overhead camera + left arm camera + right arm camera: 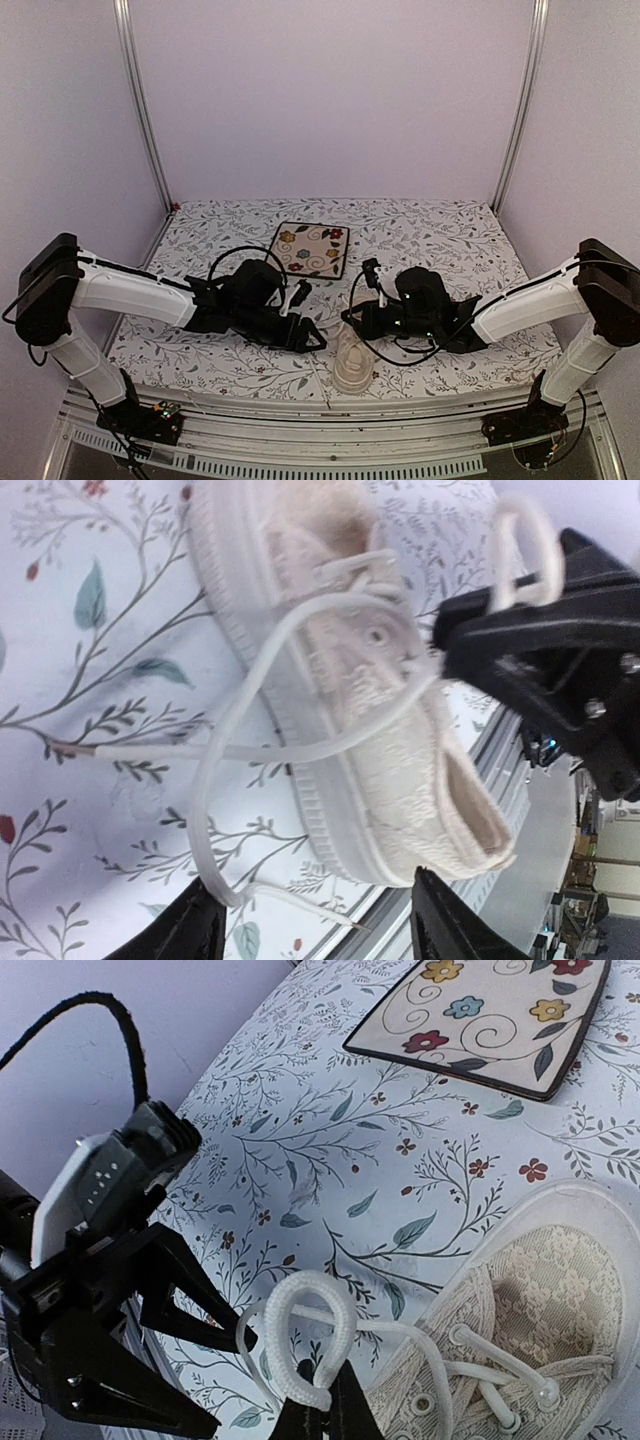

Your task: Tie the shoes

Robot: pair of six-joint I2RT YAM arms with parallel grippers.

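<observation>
1. The left arm reaches in from the left edge of the worktop (450, 230), which is covered in a leaf-and-flower print. The left gripper (318, 885) hangs just left of the shoe with its fingers spread wide, and nothing is pinched between them.
2. A loose lace strand (215, 780) curves off the shoe and lies on the print in front of the left gripper. It passes close by one finger (190, 930). Whether it touches that finger cannot be told.
3. The square floral plate (311, 248) with a dark rim lies flat towards the far edge, about midway along it. It is well apart from the shoe and from both grippers.
4. The cream sneaker (352, 365) sits at the near edge of the worktop, about midway along it, between the two grippers. Its upper has a lacy weave and the sole is pale. The cream laces cross between its eyelets.
5. The right arm comes in from the right edge. The right gripper (318, 1400) is fully closed, its fingertips pinching the base of a lace loop (300, 1345). The loop stands up from the tips, just above the laced part of the sneaker. The two grippers face each other closely across the sneaker without touching.
</observation>
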